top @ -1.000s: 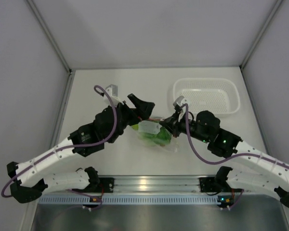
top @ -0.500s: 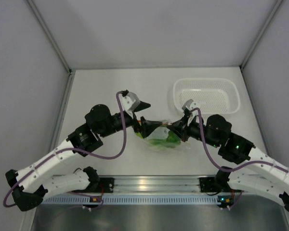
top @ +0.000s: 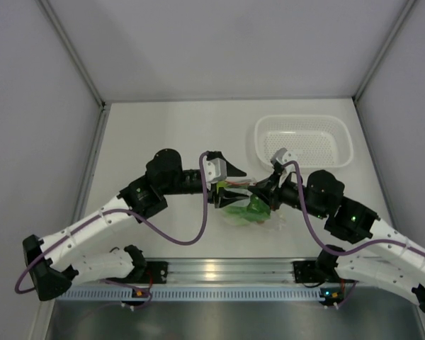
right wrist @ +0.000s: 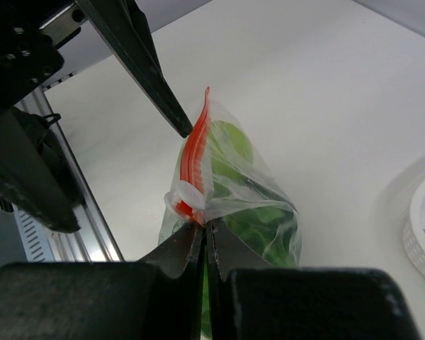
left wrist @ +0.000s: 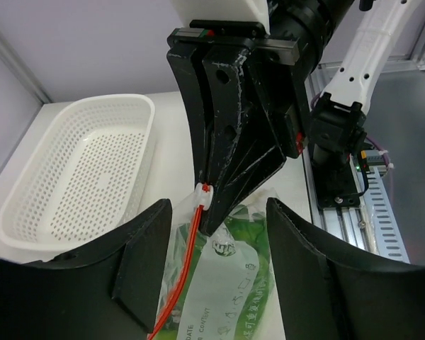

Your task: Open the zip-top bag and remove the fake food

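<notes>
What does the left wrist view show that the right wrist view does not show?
Only the left wrist view shows the inside of the white perforated plastic basket, the right arm's black base, and the left gripper open around the small clear crinkly zip-top bag. Only the right wrist view shows the right gripper from behind, shut on the bag's top edge. Both show the bag, its orange-red zip strip, its white slider and the green fake food inside.
</notes>
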`<state>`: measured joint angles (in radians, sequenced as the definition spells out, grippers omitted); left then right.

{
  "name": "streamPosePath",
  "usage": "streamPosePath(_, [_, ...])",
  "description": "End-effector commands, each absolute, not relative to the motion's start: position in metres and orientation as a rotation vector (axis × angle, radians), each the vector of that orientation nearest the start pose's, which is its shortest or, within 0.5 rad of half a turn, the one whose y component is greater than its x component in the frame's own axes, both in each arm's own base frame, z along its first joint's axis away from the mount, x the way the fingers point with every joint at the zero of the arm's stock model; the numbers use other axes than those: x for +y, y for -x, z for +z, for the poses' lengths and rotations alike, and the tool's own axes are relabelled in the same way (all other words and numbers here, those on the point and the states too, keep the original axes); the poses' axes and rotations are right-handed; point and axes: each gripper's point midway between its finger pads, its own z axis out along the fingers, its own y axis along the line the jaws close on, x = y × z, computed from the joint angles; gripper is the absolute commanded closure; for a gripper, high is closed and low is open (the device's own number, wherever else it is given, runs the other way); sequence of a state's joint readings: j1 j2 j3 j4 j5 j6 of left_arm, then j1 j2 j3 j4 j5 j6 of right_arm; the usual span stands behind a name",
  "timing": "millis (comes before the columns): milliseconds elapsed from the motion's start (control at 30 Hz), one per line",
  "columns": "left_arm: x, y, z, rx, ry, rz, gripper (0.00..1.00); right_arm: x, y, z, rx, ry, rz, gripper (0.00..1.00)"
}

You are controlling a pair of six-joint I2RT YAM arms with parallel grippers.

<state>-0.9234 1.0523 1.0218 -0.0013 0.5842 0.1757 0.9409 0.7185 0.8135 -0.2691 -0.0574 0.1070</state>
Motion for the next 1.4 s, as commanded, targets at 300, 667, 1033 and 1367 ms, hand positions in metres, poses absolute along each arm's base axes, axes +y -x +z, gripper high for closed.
streamPosePath(300, [-0.356, -0.149, 0.371, 1.011, -1.290, -1.023, 0.51, 0.253, -0.151, 0.311, 1.560, 0.806, 0.868, 1.00])
streamPosePath(667, [-0.363, -0.158, 0.361, 1.052, -1.300, -1.017, 0.63, 0.257, -0.149, 0.316, 1.531, 0.820, 0.891, 1.00])
streamPosePath(1033, [-0.359, -0.162, 0.355, 1.068, -1.310, -1.030, 1.00, 0.256, -0.154, 0.318, 1.530, 0.799, 0.874, 1.00])
streamPosePath(1367, [-0.346, -0.173, 0.344, 1.110, -1.333, -1.019, 1.00, 0.254, -0.151, 0.332, 1.445, 0.721, 0.935, 1.00])
